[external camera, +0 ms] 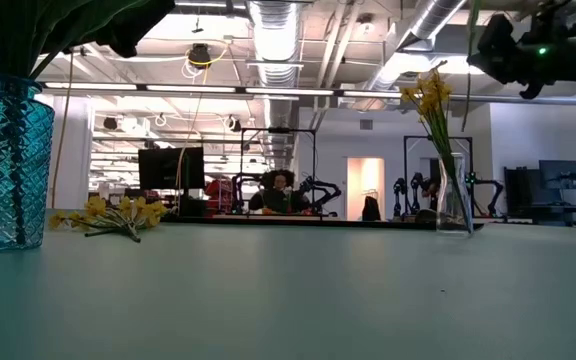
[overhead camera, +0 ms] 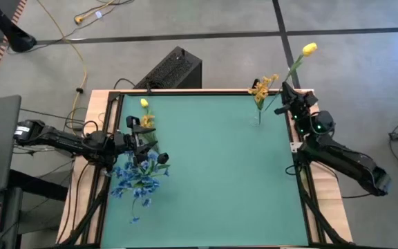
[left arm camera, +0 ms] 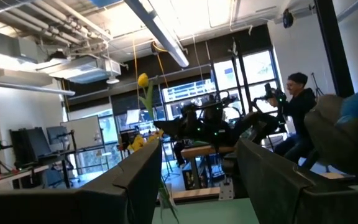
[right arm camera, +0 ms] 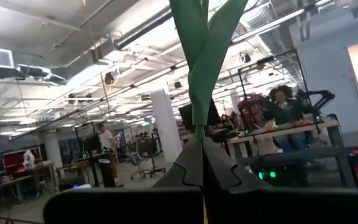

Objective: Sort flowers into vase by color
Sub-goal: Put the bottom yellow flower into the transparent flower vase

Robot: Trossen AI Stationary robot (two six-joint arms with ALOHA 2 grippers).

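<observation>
The blue vase [external camera: 6, 165] already holds blue flowers [overhead camera: 138, 176]. A yellow tulip [overhead camera: 309, 48] is pinched by the right gripper [overhead camera: 287, 93] near the clear vase [external camera: 455, 200] — yellow flowers [external camera: 108, 213] remain lying. The left gripper [overhead camera: 142, 138] stands spread, empty.

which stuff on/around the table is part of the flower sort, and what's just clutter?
Job:
- yellow tulip, stem clamped in the right gripper
- clear vase of yellow flowers
- blue vase holding blue flowers
- loose yellow flowers on the table
- left gripper, open by the blue vase

Clutter:
- black box behind the table
- yellow cable on the floor
</observation>
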